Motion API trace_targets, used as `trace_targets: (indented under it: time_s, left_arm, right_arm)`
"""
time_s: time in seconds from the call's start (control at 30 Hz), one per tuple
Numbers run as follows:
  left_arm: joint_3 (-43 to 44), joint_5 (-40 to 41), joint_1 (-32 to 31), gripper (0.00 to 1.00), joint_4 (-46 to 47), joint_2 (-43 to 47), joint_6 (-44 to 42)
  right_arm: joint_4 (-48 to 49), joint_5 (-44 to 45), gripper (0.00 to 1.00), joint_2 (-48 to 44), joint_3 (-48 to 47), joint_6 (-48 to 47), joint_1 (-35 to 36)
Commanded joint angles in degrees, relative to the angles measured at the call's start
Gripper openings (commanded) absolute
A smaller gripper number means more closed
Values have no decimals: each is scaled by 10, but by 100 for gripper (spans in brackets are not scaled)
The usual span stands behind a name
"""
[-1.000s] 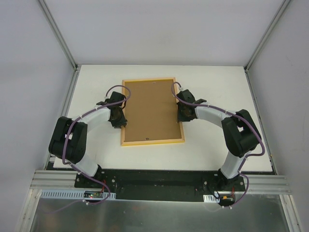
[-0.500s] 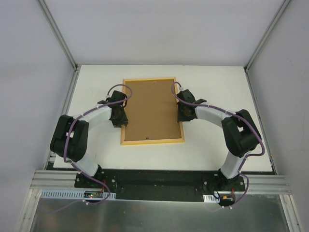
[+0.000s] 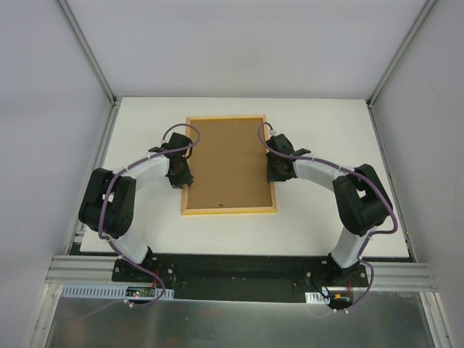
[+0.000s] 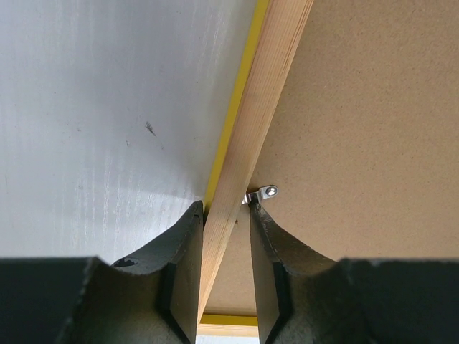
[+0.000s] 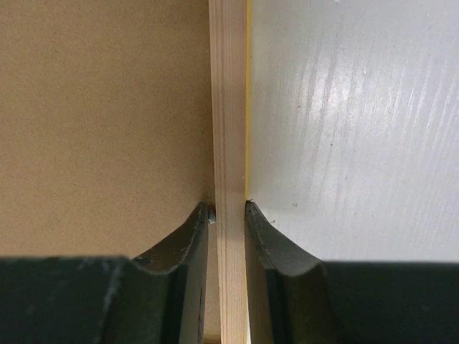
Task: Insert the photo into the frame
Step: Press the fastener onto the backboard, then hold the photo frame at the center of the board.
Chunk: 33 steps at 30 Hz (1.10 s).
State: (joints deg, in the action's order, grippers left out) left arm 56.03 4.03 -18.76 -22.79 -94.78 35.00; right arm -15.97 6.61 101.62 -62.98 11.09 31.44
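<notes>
Lying face down on the bench (image 3: pixel 326 130), the frame (image 3: pixel 229 210) shows its wood back, with a brown panel (image 3: pixel 228 163) inside it. Left fingers (image 4: pixel 191 240) pinch its left rail beside a small metal clip (image 4: pixel 267 191). Right fingers (image 5: pixel 192 240) pinch the right rail, both pairs set narrow.

Nothing legible shows in any view. The frame (image 3: pixel 228 211), the brown backing board (image 3: pixel 227 163) and the white table (image 3: pixel 319 130) carry no words, labels, brand marks or numbers that can be read.
</notes>
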Motion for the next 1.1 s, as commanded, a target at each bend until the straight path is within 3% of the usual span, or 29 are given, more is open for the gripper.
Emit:
trace_targets:
  time_s: [0.0,0.3,0.53,0.7,0.83,1.07]
  left_arm:
    - [-14,7,-5,13,17,-57,10]
    - [1,-1,23,1,13,-51,10]
    - [11,-17,33,0,6,-34,2]
    - [3,-60,32,14,5,0,1]
    - [-24,-74,31,34,-10,55,37]
    - [-115,-47,21,44,-38,176,222]
  right_arm:
    - [-13,-31,1,6,19,-1,9]
    - [-13,-32,1,-1,26,3,10]
    - [-11,-36,1,-8,33,12,11]
    - [-9,-34,1,-15,40,22,12]
    - [-6,-33,1,-17,43,25,13]
    - [1,-33,1,-17,47,29,13]
